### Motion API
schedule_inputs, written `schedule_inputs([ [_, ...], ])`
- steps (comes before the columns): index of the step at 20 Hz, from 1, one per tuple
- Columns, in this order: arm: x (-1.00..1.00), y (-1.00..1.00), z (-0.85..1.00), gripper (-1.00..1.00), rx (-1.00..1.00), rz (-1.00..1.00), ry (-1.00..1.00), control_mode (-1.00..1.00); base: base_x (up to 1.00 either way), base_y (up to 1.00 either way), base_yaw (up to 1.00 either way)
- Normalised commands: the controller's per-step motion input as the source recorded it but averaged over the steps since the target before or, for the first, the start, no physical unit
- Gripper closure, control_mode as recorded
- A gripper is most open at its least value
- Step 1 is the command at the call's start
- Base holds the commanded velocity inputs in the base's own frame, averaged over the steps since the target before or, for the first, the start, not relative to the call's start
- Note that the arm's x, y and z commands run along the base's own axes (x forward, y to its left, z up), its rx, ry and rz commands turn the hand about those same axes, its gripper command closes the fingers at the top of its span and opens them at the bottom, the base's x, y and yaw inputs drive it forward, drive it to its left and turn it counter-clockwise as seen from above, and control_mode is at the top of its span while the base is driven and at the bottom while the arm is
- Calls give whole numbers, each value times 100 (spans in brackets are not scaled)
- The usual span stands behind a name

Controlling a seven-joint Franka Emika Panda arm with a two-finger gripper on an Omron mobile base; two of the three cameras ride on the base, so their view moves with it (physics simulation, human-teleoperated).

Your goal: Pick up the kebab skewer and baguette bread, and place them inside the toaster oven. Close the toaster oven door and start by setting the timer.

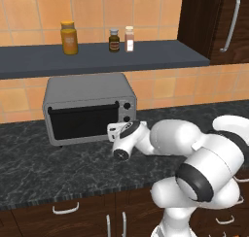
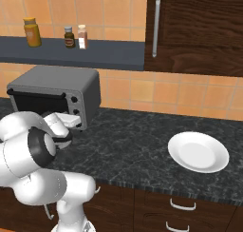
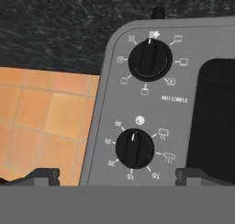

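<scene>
Hand view places the gripper (image 3: pixel 117 175) squarely before the control panel of the toaster oven (image 3: pixel 108 103), jaws spread wide with nothing between them; one fingertip (image 3: pixel 43 175) sits over the tiled wall side, the other low against the dark glass of the toaster oven door (image 3: pixel 215 117). The picture is rolled, so the panel reads upside down. Between the fingertips stands a black timer knob (image 3: pixel 134 148) ringed with minute marks, and above it in the frame a second black function knob (image 3: pixel 150 59). No contact with either knob is visible.

From the left base view, the gripper (image 1: pixel 116 130) is at the lower right corner of the oven front, beside the knob column, with the arm reaching in from the right. The door is shut and upright. Whether bread or skewer lies inside cannot be told through the glass.

The oven stands on the dark stone surface (image 1: pixel 58 168) against the tiled wall. A white plate (image 2: pixel 198 151) lies well apart to the right. Three jars (image 1: pixel 114 40) stand on the shelf (image 1: pixel 160 56) above.
</scene>
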Motion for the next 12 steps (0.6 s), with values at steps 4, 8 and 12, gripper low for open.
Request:
schedule_inputs([
  [4, 8, 0, -5, -100, 0, 6, 0, -100, 0, 0, 0],
  [8, 11, 0, -12, -100, 0, 3, 0, -100, 0, 0, 0],
  [12, 23, -1, -12, -100, 0, 0, 0, -100, 0, 0, 0],
])
